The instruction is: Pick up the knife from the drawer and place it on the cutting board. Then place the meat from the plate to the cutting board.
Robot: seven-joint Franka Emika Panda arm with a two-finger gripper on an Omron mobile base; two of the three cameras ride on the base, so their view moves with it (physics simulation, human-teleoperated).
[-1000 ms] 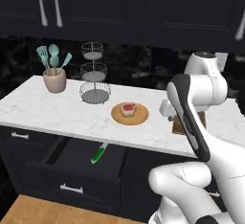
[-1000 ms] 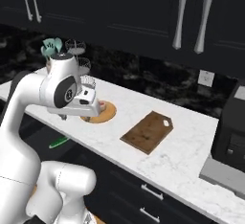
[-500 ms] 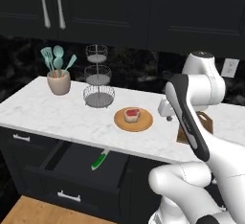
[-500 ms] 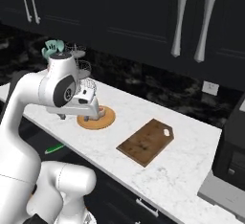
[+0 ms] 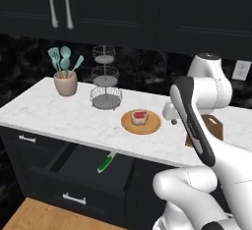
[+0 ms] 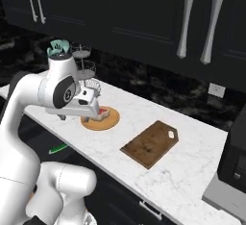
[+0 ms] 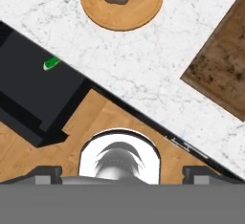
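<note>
Nothing done: knife (image 5: 106, 162) lies in open drawer (image 5: 83, 167), meat (image 5: 140, 117) on plate (image 5: 147, 125), cutting board (image 6: 150, 143) bare; pincer (image 7: 122, 171) wide, empty.

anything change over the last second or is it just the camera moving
Mostly the camera: the base drove, so the whole scene slid across both base views. Nothing was grasped or released. The knife lies in the open drawer, the meat on the plate, and the cutting board is bare, all as before.
</note>
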